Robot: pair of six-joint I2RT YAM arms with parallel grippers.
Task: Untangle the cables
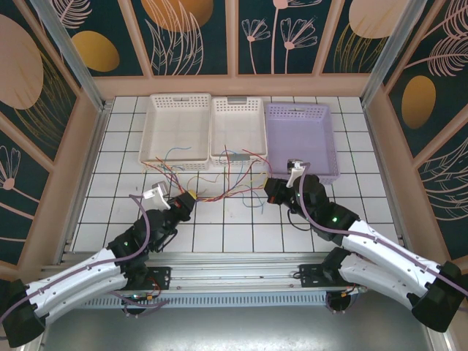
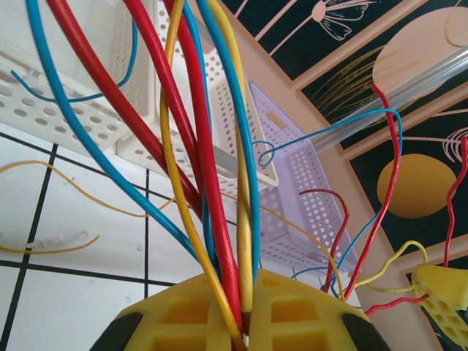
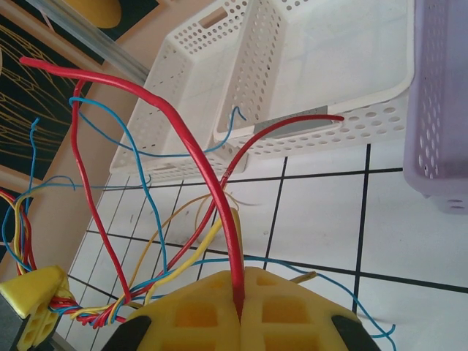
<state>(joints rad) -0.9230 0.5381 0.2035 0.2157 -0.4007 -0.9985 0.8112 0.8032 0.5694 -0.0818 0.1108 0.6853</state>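
Several cables (image 2: 210, 190) are clamped in the left gripper (image 2: 245, 325); a red cable (image 3: 235, 270) is pinched in the right gripper (image 3: 240, 313). More cables are strung between.

No readable text, labels, brands, numbers or signs appear on anything here.

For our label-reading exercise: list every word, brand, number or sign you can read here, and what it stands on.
No readable text anywhere.
Grey tag on the middle white basket: too small to tell.
The cables, purple basket and wall panels carry no lettering.
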